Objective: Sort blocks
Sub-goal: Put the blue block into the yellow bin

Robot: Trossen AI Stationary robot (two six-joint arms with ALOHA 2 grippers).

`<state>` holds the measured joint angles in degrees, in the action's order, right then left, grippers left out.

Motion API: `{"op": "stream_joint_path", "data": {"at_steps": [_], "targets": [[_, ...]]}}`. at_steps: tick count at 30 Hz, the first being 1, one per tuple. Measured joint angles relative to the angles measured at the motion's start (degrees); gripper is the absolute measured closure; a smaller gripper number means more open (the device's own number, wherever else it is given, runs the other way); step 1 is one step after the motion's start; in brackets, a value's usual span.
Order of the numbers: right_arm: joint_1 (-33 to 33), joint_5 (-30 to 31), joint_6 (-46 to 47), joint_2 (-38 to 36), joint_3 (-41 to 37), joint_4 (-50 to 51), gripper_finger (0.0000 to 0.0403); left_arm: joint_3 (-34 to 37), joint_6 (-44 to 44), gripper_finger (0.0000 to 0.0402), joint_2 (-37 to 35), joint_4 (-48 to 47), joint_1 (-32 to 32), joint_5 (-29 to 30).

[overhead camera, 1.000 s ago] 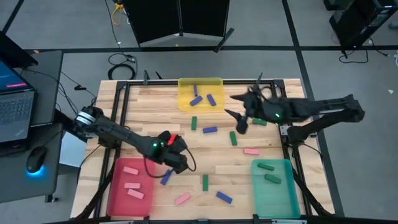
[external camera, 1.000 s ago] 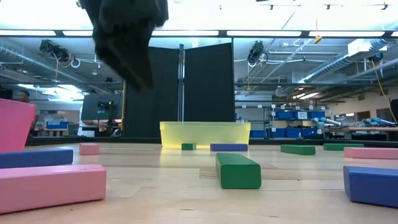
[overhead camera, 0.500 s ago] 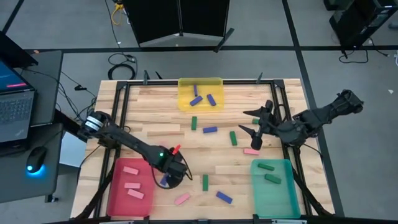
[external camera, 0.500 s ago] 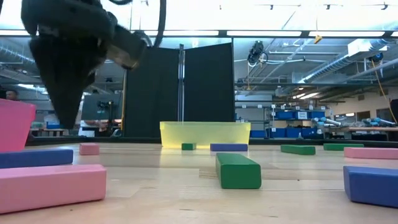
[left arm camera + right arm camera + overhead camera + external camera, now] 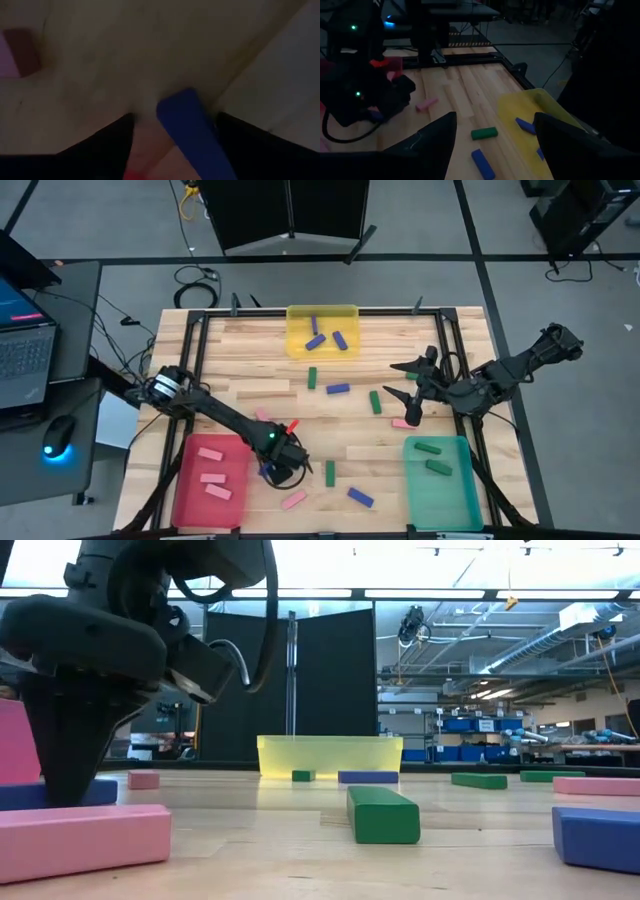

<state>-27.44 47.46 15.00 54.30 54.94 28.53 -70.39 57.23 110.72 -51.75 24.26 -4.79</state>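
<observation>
My left gripper (image 5: pixel 276 467) is down at the table beside the red tray, open, pointing down. Its fingers stand on either side of a dark blue block (image 5: pixel 192 131), which lies flat on the wood (image 5: pixel 100 790). My right gripper (image 5: pixel 398 385) hovers open above the table's right half, over a loose pink block (image 5: pixel 403 423) and a green one (image 5: pixel 375 401). Other loose blocks lie flat: green (image 5: pixel 330 472), pink (image 5: pixel 293 500), blue (image 5: pixel 360 497), blue (image 5: pixel 338 389), green (image 5: pixel 312 378). My left gripper comes at the dark blue block from above, its fingers (image 5: pixel 102 145) across the block, one on each long side. The block lies flat on the table. Whether the fingers touch it, I cannot tell.
The red tray (image 5: pixel 190 498) holds pink blocks at the near left. The yellow tray (image 5: pixel 295 345) holds blue blocks at the far middle. The teal tray (image 5: pixel 455 490) holds green blocks at the near right. A laptop and a mouse sit beyond the table's left edge.
My left gripper has moved toward the near edge and come down until its open fingers stand astride the blue block, which has not moved. My right gripper has drawn back from the table's far middle toward the right and near side, staying open.
</observation>
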Motion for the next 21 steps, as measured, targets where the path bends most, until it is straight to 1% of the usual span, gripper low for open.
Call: {"op": "stream_joint_path", "data": {"at_steps": [2, 4, 6, 7, 8, 11, 13, 14, 17, 19, 21], "targets": [[0.02, 0.0, -0.1, 0.02, 0.0, -0.15, 0.0125, 0.0, -1.03, 0.0159, 0.04, 0.18, 0.02, -0.1], [0.02, 0.0, -0.13, 0.0, 0.0, -0.47, 0.0124, 0.05, -1.66, 0.0222, 0.09, 0.59, 0.1, 0.26], [0.01, 0.1, -0.15, 0.02, 0.0, -0.51, 0.0126, 0.07, -3.0, 0.0294, 0.11, 1.06, 0.1, 0.25], [0.0, 0.33, -0.15, 0.02, 0.0, -0.6, 0.0128, 0.15, -3.89, 0.0306, 0.11, 1.34, 0.1, 0.24], [0.02, 0.52, -0.15, 0.0, 0.0, -0.61, 0.0129, 0.2, -4.97, 0.0297, 0.13, 1.55, 0.06, 0.29], [0.02, 1.12, -0.16, 0.02, 0.0, -0.64, 0.0134, -0.5, -7.39, 0.0296, -0.17, 0.69, -0.55, 1.07], [0.02, 1.91, -0.17, 0.02, 0.0, -0.68, 0.0136, -2.73, -10.12, 0.0296, 0.13, -1.7, -1.14, 3.17], [0.02, 2.3, -0.17, 0.02, 0.0, -0.72, 0.0137, -4.22, -12.27, 0.0296, 0.13, -2.52, -1.53, 6.47], [0.02, 2.61, -0.47, 0.02, 0.0, -1.12, 0.0138, -10.91, -19.55, 0.0296, -0.39, -3.25, -4.65, 12.9], [0.02, 2.62, -0.58, 0.02, 0.0, -1.95, 0.0137, -15.55, -24.9, 0.0296, -0.44, -5.01, -7.04, 16.33], [0.02, 2.62, -0.87, 0.02, 0.0, -2.85, 0.0138, -19.17, -30.2, 0.0296, -0.42, -4.78, -9.78, 19.77]]}}
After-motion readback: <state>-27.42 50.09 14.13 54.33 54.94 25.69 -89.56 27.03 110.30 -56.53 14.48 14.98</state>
